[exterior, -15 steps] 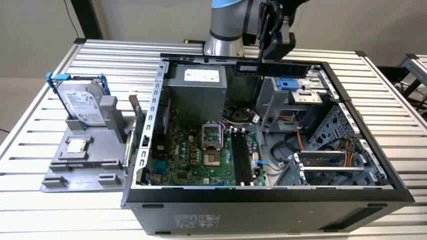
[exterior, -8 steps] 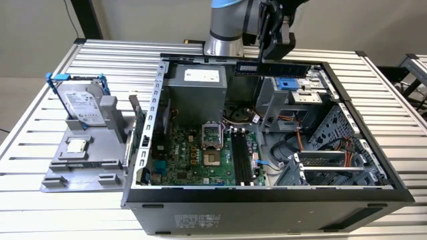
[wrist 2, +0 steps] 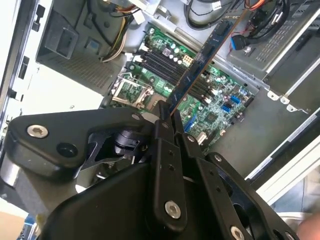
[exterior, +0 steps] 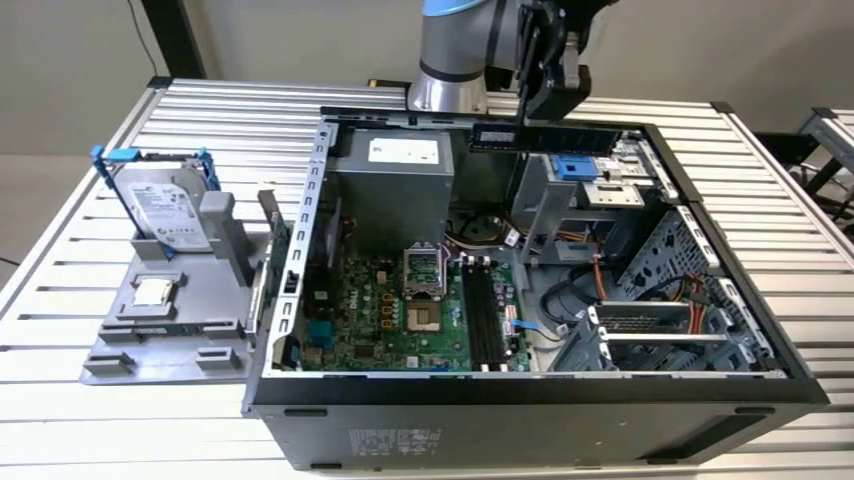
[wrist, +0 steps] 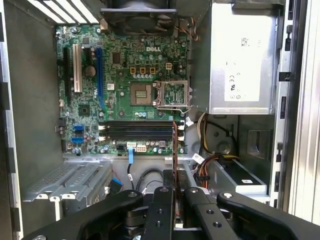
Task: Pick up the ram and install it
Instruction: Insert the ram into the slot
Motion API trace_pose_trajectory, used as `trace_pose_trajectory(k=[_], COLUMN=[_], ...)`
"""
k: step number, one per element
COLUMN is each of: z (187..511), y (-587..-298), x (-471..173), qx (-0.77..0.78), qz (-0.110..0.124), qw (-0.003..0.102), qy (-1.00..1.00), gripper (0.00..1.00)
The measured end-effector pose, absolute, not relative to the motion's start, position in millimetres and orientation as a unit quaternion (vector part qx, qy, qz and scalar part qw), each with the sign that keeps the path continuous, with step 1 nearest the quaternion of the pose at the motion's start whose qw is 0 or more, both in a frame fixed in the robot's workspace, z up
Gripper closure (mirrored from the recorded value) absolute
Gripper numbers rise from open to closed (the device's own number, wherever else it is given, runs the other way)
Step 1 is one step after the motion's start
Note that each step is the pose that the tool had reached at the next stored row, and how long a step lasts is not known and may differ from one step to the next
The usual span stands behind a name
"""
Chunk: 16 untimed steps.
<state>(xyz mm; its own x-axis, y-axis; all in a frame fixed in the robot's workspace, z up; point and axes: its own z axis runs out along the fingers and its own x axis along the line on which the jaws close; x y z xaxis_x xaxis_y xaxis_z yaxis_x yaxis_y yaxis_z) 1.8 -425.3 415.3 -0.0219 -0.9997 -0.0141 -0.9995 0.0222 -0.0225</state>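
My pincer (exterior: 550, 108) is clamped on the ram (exterior: 587, 136), held level above the open PC case (exterior: 534, 400), well clear of the mobo's black slots (exterior: 483, 318). Step, I'd say: pick done, install not yet. Seating needs the stick's edge lined up w/ a slot.

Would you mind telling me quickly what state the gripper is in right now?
The gripper is shut on the ram, holding it above the open computer case.

A slatted metal table (exterior: 80, 432) carries an open computer case (exterior: 534, 422) beside a grey fixture tray (exterior: 150, 347).
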Motion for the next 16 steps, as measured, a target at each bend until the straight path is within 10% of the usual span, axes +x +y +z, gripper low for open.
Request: trace_pose_trajectory(k=[16], z=[414.9], y=[-425.3], x=[1.8], qx=[-0.619], qz=[-0.004], qw=[0.013], qy=[0.785], gripper=[1.0])
